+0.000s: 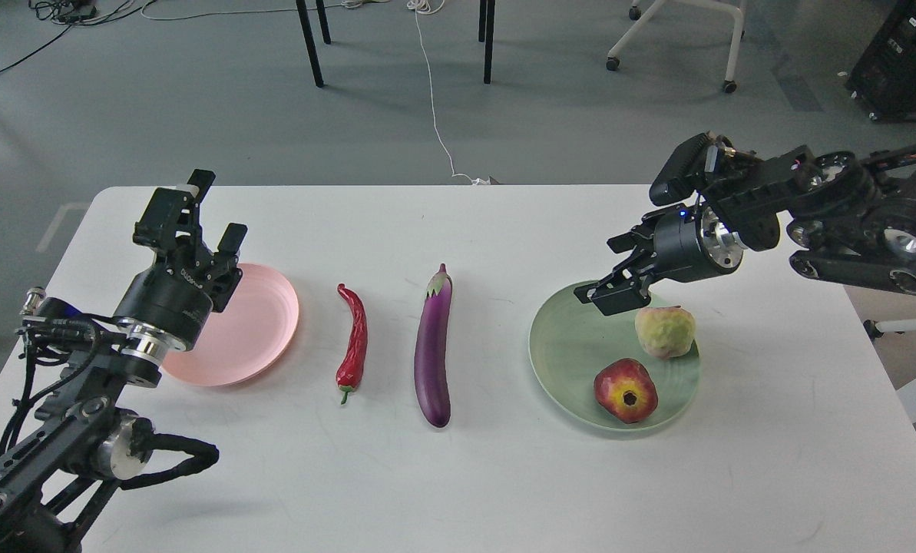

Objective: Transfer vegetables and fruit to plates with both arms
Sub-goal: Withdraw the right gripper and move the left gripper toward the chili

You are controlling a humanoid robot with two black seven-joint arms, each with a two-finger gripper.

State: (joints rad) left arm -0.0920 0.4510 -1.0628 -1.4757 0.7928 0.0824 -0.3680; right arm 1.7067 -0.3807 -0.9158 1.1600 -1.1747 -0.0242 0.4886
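Two black jointed arms, silver wrist rings, loose black cables, left hand (210, 211) with white lettering

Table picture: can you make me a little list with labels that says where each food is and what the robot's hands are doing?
green plate: holds pomegranate and yellow-green fruit
pink plate: no food on it
chili: on the table, between pink plate and eggplant
eggplant: on the table, beside the chili
left gripper: open, holding nothing, above the pink plate
right gripper: holding nothing, over the green plate's far edge
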